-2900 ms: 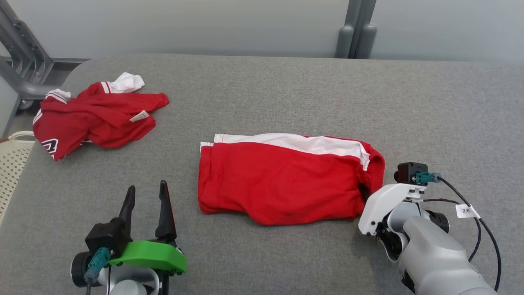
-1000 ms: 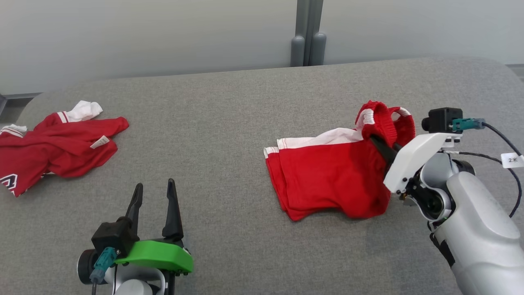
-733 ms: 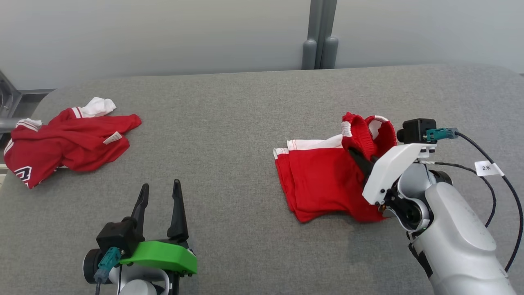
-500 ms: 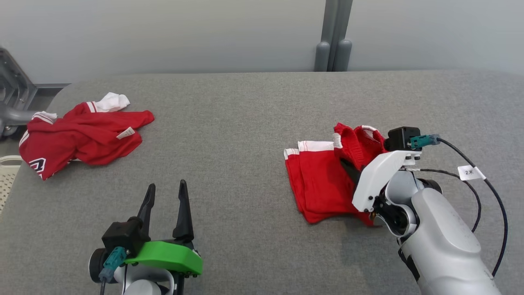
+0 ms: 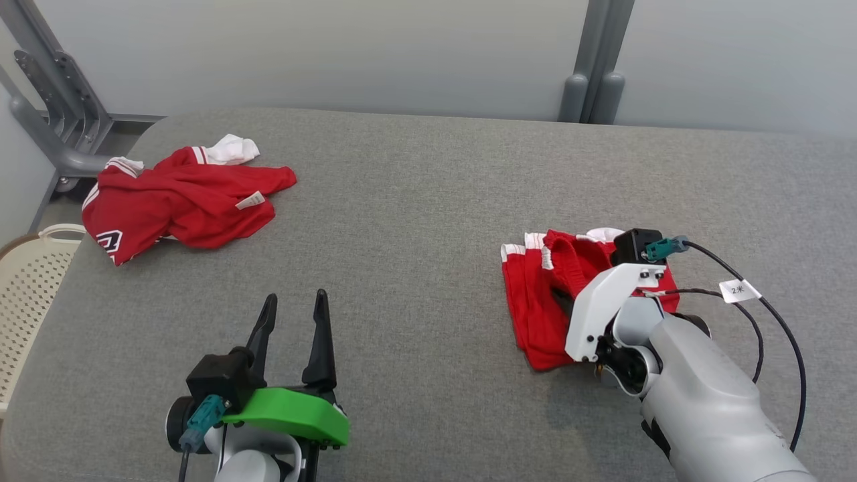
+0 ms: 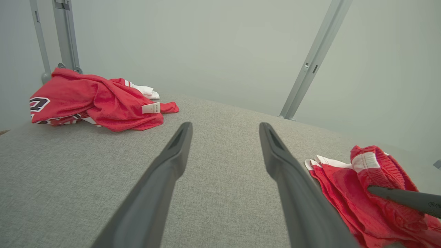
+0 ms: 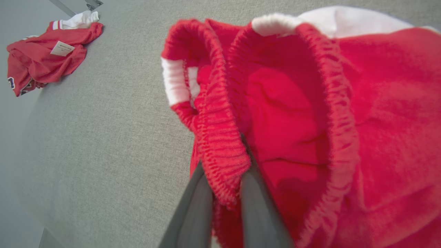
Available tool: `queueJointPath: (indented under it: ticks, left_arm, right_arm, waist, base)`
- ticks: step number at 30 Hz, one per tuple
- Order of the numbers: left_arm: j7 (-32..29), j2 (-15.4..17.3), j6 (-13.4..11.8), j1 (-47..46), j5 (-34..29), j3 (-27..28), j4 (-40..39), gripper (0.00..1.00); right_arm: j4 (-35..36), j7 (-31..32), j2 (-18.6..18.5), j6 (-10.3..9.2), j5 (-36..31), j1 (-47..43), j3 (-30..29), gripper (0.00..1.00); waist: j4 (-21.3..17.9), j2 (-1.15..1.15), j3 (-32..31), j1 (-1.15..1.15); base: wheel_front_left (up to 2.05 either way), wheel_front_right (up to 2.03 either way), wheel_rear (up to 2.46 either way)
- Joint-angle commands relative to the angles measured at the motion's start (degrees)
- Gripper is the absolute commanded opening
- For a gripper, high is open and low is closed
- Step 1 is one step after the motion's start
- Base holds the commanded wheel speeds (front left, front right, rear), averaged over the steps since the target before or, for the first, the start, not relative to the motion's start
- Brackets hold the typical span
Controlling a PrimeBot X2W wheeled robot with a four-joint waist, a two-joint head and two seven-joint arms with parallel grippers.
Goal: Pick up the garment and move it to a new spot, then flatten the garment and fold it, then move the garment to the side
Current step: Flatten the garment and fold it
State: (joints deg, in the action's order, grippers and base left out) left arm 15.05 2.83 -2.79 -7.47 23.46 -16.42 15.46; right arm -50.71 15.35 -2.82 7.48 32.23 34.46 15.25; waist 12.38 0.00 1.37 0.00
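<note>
The garment [image 5: 532, 304] is a pair of red shorts with white side stripes, lying on the grey table [image 5: 415, 221] at the right. My right gripper [image 5: 568, 302] is shut on its ribbed waistband [image 7: 220, 137], which is doubled back over the legs. The wrist view shows both fingers [image 7: 196, 206] pinching that elastic band. The garment [image 6: 344, 193] also appears in the left wrist view with a right finger [image 6: 406, 200] lying on it. My left gripper [image 5: 294, 318] rests open and empty near the front of the table, its fingers [image 6: 172, 162] spread wide.
A second crumpled red and white garment [image 5: 181, 201] lies at the table's far left corner. A cream perforated basket [image 5: 27, 288] stands beyond the left edge. A grey metal frame [image 5: 47, 114] and a post [image 5: 596, 73] rise behind the table.
The head camera has swung. My right gripper first dragged the shorts rightward, then carried the raised waistband back over the legs and down, so the garment now lies shorter. The left gripper stayed open.
</note>
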Motion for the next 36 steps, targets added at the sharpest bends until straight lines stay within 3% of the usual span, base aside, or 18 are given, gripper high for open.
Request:
queueJointPath:
  ticks: [1, 2, 3, 5, 6, 7, 13, 24, 29, 36]
  left_arm:
    - [0.2, 0.1, -0.3, -0.8, 0.2, -0.1, 0.2, 1.00]
    - [0.2, 0.1, -0.3, -0.8, 0.4, -0.3, 0.2, 1.00]
    - [0.2, 0.1, -0.3, -0.8, 0.5, -0.4, 0.3, 1.00]
    - [0.2, 0.1, -0.4, -0.8, 0.6, -0.6, 0.3, 1.00]
    - [0.2, 0.1, -0.5, -0.7, 0.7, -0.7, 0.3, 1.00]
    - [0.2, 0.1, -0.5, -0.7, 0.6, -0.7, 0.3, 1.00]
    - [0.2, 0.1, -0.6, -0.7, 0.6, -0.6, 0.1, 1.00]
    - [0.2, 0.1, -0.5, 0.5, -0.6, 0.6, -0.2, 1.00]
    - [0.2, 0.1, -0.4, 1.0, -1.0, 1.0, -0.4, 1.00]
    - [0.2, 0.1, -0.4, 1.7, -1.6, 1.7, -1.1, 1.00]
  right_arm:
    - [-1.1, -0.9, -0.2, 0.02, 0.8, 0.9, 0.6, 0.00]
    - [-2.2, -1.5, -0.2, 0.02, 1.2, 1.4, 1.2, 0.00]
    - [-3.1, -2.1, -0.2, 0.02, 1.4, 1.8, 1.7, 0.12]
    - [-4.9, -3.2, -0.2, 0.02, 2.3, 2.6, 2.9, 0.48]
    - [-5.7, -3.7, -0.2, 0.02, 2.8, 2.9, 3.5, 0.78]
    - [-6.4, -4.3, -0.2, 0.02, 3.2, 3.3, 4.1, 1.00]
    - [-8.1, -7.5, -0.2, 0.01, 5.6, 5.0, 8.9, 1.00]
    - [-4.6, -11.4, -0.2, 0.01, 9.6, 7.5, 15.5, 1.00]
    - [-3.8, -13.6, -0.2, 0.01, 8.8, 8.5, 15.8, 1.00]
    - [-5.4, -18.7, -1.3, 0.01, 5.0, 9.7, 11.9, 1.00]
  waist:
    - [0.4, 0.00, -0.1, 0.00]
    - [0.5, 0.00, -0.2, 0.00]
    - [0.6, 0.00, -0.2, 0.00]
    - [0.6, 0.00, -0.3, 0.00]
    - [0.6, 0.00, -0.3, 0.00]
    - [0.6, 0.00, -0.3, 0.00]
    - [0.2, 0.00, -0.2, 0.00]
    - [-2.8, 0.00, -0.9, 0.00]
    - [-4.4, 0.00, -1.2, 0.00]
    - [-7.6, 0.00, -1.6, 0.00]
  base:
    - [0.00, 0.00, 0.00]
    - [0.00, 0.00, 0.00]
    - [0.00, 0.00, 0.00]
    - [0.00, 0.00, 0.00]
    - [0.00, 0.00, 0.00]
    - [0.00, 0.00, 0.00]
    - [0.00, 0.00, 0.00]
    - [0.00, 0.00, 0.00]
    - [0.00, 0.00, 0.00]
    - [0.00, 0.00, 0.00]
